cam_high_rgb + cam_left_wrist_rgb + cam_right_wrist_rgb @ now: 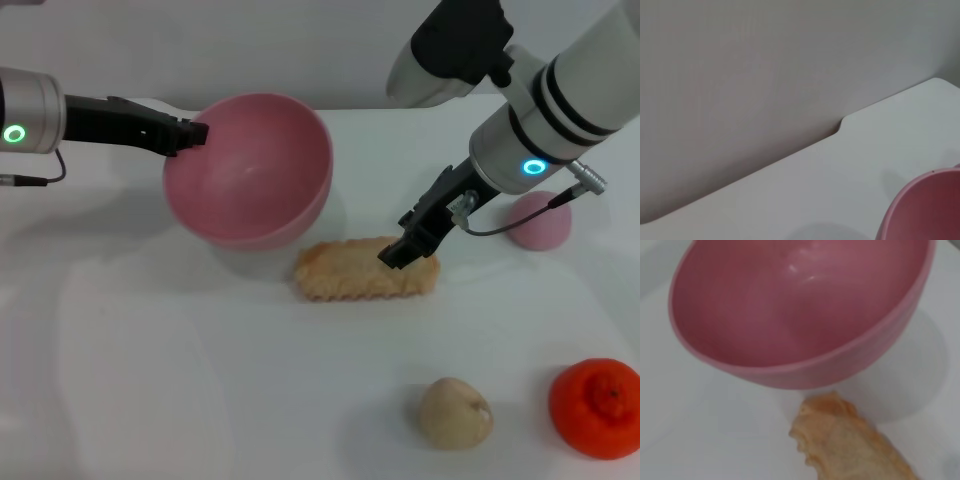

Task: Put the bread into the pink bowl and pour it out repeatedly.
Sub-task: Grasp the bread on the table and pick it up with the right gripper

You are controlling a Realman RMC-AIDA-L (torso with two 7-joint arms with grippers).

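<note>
1. The bread (365, 270) lies flat on the white table (200, 380), plain tan side up, just in front of the pink bowl (250, 165).
2. The right gripper (405, 248) sits over the loaf's right end, its dark fingers down at the top surface; whether they are spread or closed on the bread cannot be told.
3. The bowl is tilted, its mouth turned toward the loaf, and it is empty inside. The right wrist view shows its rim (790, 372) hanging just above the bread's near end (840, 440).
4. The left gripper (190, 133) is clamped on the bowl's far left rim, holding it up.
5. A small beige lump (455, 412) and an orange fruit (597, 407) lie near the front right; a round pink bun (540, 220) sits right of the right arm.
6. Bare table stretches left and front of the loaf.
</note>
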